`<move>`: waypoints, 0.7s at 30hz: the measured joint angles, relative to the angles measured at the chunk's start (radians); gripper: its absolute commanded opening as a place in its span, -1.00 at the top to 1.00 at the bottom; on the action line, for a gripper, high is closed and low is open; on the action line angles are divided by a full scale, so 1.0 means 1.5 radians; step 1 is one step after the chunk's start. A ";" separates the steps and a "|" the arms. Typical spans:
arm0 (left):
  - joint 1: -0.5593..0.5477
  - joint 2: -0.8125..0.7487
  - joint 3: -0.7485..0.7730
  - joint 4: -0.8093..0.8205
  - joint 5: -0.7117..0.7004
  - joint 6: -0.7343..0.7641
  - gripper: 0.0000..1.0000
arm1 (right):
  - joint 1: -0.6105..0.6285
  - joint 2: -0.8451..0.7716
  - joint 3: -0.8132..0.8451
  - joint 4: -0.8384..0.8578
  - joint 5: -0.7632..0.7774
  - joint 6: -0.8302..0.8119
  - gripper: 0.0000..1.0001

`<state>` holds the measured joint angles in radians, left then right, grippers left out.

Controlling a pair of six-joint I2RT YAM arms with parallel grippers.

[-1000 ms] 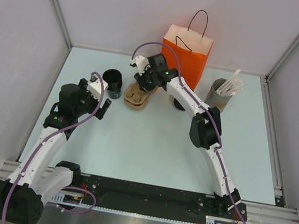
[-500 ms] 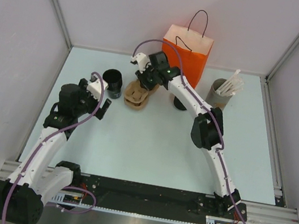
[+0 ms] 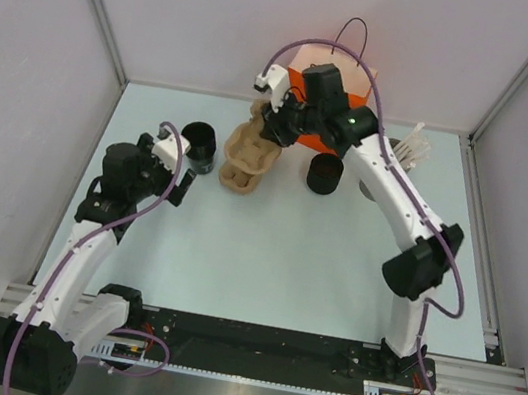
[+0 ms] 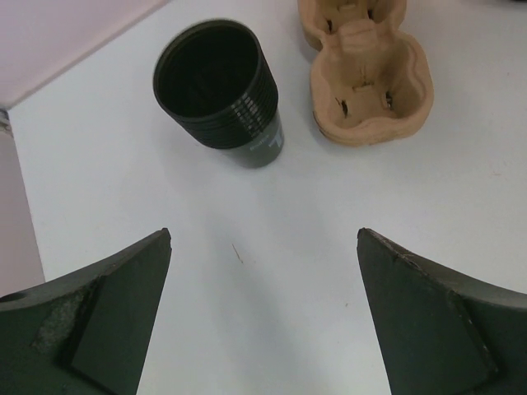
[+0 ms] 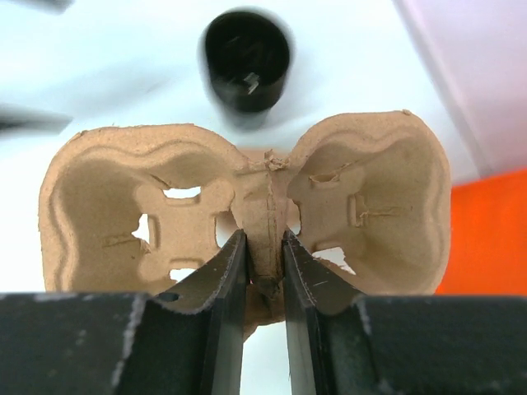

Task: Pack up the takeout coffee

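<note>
Pulp carrier (image 5: pixel 107 206) first; takeout coffee (image 3: pixel 326 174) not yet packed.
Right gripper (image 5: pixel 263 239) pinches its middle rib; probably the orange bag (image 5: pixel 486 230) beside comes next. Left gripper (image 4: pixel 263 239) spread.

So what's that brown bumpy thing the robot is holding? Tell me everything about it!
It is a cup carrier of tan, rough moulded pulp, like egg-box card. It has two round wells side by side, both empty, with small cut flaps and holes. The right gripper pinches the ridge between the wells with its fingers. It looks tilted; whether its low end touches the table is unclear.
</note>
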<state>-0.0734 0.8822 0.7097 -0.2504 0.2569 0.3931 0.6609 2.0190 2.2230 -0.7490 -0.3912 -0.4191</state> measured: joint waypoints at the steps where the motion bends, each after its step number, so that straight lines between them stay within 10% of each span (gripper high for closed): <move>1: 0.000 0.003 0.009 0.000 -0.001 0.000 -0.99 | 0.000 -0.030 -0.025 -0.011 -0.007 -0.006 0.49; 11: -0.001 0.117 0.246 -0.042 0.013 0.007 -1.00 | -0.055 -0.370 -0.375 -0.129 -0.033 -0.114 0.49; 21: -0.069 0.304 0.512 -0.079 0.008 0.007 -0.99 | -0.348 -0.515 -0.566 -0.175 0.001 -0.155 0.48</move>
<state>-0.1764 1.3384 1.4776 -0.3695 0.2695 0.4030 0.1390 1.2465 1.3735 -1.0122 -0.3897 -0.6518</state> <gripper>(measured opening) 0.996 0.263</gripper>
